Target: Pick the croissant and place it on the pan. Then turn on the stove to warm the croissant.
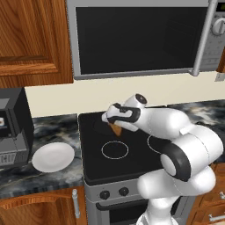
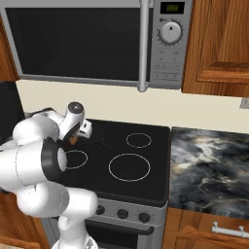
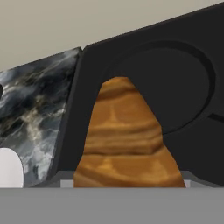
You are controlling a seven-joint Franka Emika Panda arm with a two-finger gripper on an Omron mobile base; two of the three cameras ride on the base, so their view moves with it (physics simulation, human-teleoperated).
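Observation:
The croissant (image 3: 124,140) is a golden-brown pastry that hangs between my gripper's jaws, and the gripper (image 1: 115,128) is shut on it. It hovers just above the stove's (image 1: 94,165) black glass at the back left, with its brown tip (image 1: 116,130) poking out below the white hand. The pan (image 3: 175,87) is a shallow round black dish lying just beyond the croissant on the back-left burner. Its dark handle (image 2: 105,142) points toward the middle of the cooktop. Small black knobs (image 1: 104,194) line the stove's silver front.
A round white plate (image 1: 52,157) sits on the marble counter left of the stove, beside a dark appliance (image 1: 13,127). The silver microwave (image 1: 136,37) hangs low over the cooktop. Marble counter (image 2: 209,165) continues on the right.

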